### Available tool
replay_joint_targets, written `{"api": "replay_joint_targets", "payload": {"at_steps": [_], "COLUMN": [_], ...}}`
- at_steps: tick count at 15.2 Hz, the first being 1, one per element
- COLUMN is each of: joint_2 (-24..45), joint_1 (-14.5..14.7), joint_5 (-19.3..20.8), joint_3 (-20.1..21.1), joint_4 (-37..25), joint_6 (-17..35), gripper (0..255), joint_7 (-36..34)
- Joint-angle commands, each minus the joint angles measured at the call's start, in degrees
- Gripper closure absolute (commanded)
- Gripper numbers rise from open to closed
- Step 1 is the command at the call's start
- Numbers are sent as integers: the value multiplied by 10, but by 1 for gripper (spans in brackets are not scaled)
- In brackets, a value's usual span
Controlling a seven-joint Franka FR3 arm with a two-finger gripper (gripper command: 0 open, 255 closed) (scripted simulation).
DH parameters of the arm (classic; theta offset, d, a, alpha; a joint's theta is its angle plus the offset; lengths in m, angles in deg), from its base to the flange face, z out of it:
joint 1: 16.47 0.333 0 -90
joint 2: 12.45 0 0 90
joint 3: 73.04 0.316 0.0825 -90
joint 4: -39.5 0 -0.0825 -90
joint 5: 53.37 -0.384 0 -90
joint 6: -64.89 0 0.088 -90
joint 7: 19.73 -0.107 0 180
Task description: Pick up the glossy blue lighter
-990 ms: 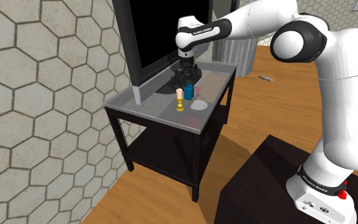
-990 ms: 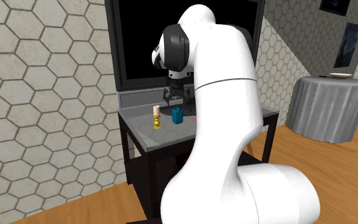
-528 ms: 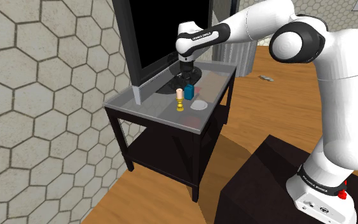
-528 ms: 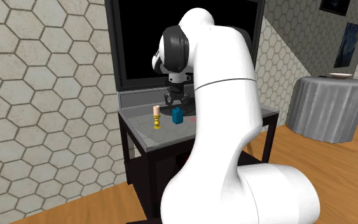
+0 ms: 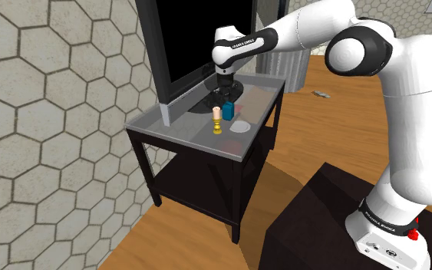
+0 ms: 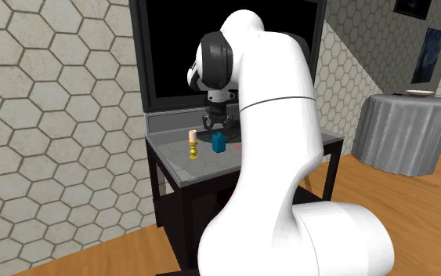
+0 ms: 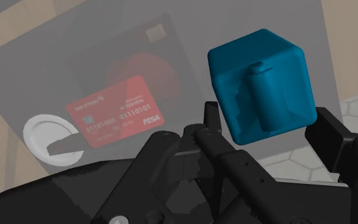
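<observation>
Blue lighter [image 5: 227, 110]: stood upright on side table [image 5: 183, 134], unmoved. Gripper [image 5: 226, 97]: brought down above the table, halted since. Lighter is straddled by the jaws; clasp cannot be told. Lift judged unstarted.

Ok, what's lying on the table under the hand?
A blue lighter, a red bank card and a white disc. The hand covers part of the disc and some table top, so anything there is hidden.

Living room: television [image 5: 199, 34], small table [image 5: 182, 130], wooden floor [image 5: 183, 239].
</observation>
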State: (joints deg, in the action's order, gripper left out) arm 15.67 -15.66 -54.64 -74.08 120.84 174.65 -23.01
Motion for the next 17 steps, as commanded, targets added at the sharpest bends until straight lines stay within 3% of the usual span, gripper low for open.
{"api": "replay_joint_targets", "payload": {"at_steps": [1, 17], "joint_2": [-1, -6], "joint_1": [0, -1], "joint_5": [0, 0], "joint_3": [0, 0], "joint_4": [-3, -105], "joint_6": [-6, -112], "gripper": [255, 255], "joint_7": [0, -2]}}
